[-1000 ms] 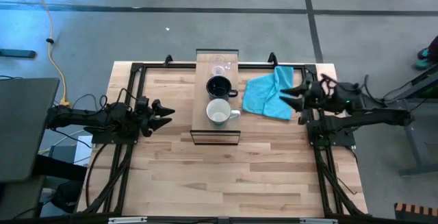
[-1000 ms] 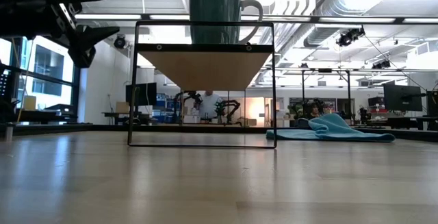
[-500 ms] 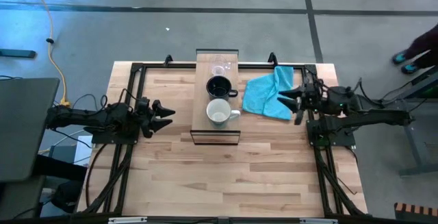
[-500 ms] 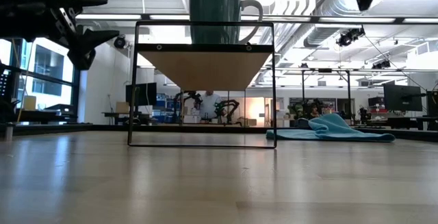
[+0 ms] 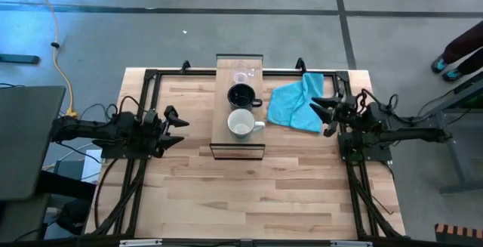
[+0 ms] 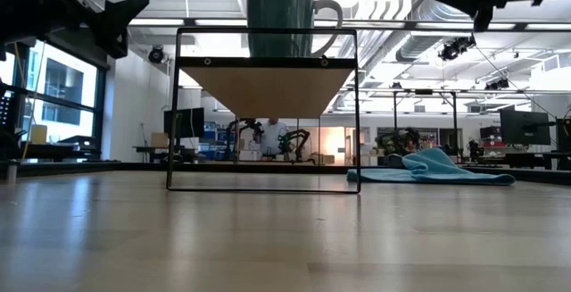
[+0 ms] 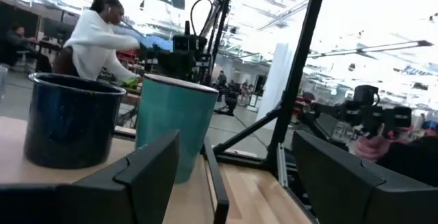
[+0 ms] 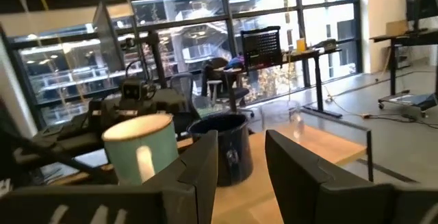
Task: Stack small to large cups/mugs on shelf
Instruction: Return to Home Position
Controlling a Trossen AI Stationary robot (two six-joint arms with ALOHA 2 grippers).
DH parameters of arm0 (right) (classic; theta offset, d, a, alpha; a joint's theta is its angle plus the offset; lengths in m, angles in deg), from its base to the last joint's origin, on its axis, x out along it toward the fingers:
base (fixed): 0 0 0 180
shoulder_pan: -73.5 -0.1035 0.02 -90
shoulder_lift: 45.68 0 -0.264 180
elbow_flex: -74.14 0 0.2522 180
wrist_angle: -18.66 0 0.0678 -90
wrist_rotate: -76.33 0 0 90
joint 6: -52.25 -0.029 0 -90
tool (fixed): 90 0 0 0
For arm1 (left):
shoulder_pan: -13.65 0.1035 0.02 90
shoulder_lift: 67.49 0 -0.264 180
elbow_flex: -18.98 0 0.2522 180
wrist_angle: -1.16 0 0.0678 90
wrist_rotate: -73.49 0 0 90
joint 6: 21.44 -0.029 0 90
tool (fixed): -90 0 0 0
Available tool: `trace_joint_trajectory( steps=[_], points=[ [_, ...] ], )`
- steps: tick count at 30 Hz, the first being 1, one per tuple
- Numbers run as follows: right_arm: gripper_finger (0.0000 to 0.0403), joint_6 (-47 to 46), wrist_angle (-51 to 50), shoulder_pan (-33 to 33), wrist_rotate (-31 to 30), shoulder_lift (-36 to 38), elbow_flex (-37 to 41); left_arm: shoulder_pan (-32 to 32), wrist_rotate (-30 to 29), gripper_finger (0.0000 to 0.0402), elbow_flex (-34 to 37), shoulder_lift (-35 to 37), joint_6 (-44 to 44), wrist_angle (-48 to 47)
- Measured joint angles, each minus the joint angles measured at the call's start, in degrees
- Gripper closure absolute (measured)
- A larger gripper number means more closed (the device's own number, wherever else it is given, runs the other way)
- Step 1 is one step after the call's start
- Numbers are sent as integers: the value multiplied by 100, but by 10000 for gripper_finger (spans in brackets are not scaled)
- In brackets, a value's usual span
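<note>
Shelf (image 5: 239, 146): light-wood board on a dark frame. It runs 12 to 6 on the far half of the table (image 5: 249, 202), at mid-width, with its 12 o'clock end at the table's far edge.
Glass cup (image 5: 241, 75): clear and upright on the shelf's 12 o'clock end.
Dark mug (image 5: 241, 95): upright on the board at 6 o'clock of the glass cup, just beside it. The handle points to about 4 o'clock.
Teal mug (image 5: 241, 124): white inside, upright on the board at 6 o'clock of the dark mug and close to it. The handle points to 3 o'clock. Almost no board lies beyond it toward 6.
Low view: the teal mug stands on the shelf top and hides the other two vessels.
Left gripper (image 5: 181, 126): at 9 o'clock of the shelf, well apart from it, about level with the teal mug and pointing toward 3. It is raised off the table. Fingers (image 7: 147, 172) spread wide, nothing between them.
Right gripper (image 5: 313, 107): at 3 o'clock of the shelf, above the cloth's 3 o'clock edge, pointing toward 9. It is also raised. Fingers (image 8: 198, 166) parted by a modest gap, holding nothing.
Cloth (image 5: 294, 102): turquoise and crumpled on the table, between shelf and right gripper. It lies just beside the shelf; whether it touches cannot be told.
Room: a person in a white top (image 7: 96, 35) shows beyond the mugs in the left wrist view.
</note>
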Motion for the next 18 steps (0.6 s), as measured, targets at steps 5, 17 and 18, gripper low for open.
trace_joint_trajectory(
  steps=[5,17,18],
  points=[
    [288,7,252,0,427,112,360,0,112,131,0,0,-384,182],
    [288,-282,1558,0,1234,109,1318,2,216,131,0,-2,-375,390],
    [288,-264,1694,0,1271,111,1380,2,216,131,0,-2,-362,417]
  ],
)
